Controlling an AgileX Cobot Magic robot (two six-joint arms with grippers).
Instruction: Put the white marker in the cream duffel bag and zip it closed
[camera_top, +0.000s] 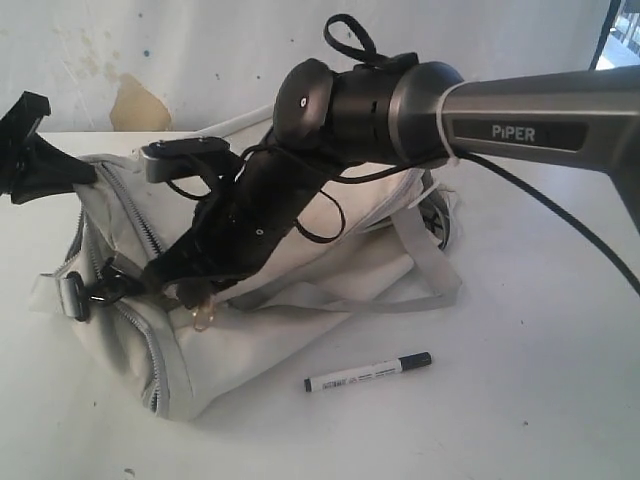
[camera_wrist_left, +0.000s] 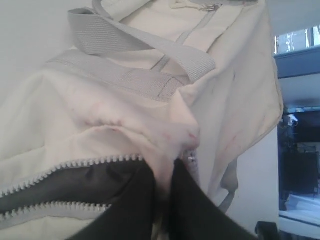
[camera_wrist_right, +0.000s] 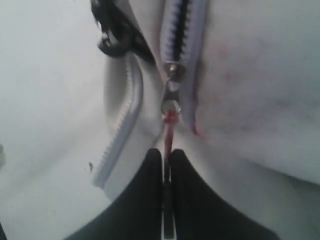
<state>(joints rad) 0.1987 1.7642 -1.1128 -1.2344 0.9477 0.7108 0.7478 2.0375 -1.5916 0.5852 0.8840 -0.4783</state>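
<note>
Cream cloth, limp and creased: the bag (camera_top: 350, 265) will likely sag and slide wherever it is pulled, so it wants one hand bracing it while the other works the zip. The left hand (camera_wrist_left: 164, 172) is closed on a fold of the bag's fabric right at the edge of the zip (camera_wrist_left: 70, 165), where the teeth part and dark lining (camera_wrist_left: 65, 185) shows. The right hand (camera_wrist_right: 166, 156), which reaches across to the bag's left half in the exterior view, is closed on a thin red cord (camera_wrist_right: 168, 127) tied to a metal pull (camera_wrist_right: 170, 95). The cord looks a fair hold, though thin; it may slip out under a sharp tug.

The marker (camera_top: 367, 371) lies flat on the worktop (camera_top: 520, 400), on the camera's side of the bag in the exterior view. It is near the bag but not touching it, and well apart from both hands. By its look it is light, stiff and smooth, and round enough to roll. The middle of the white barrel seems the best hold, fingers across its length, clear of the black cap. Neither hand is free to take it; one must let go first.
</note>
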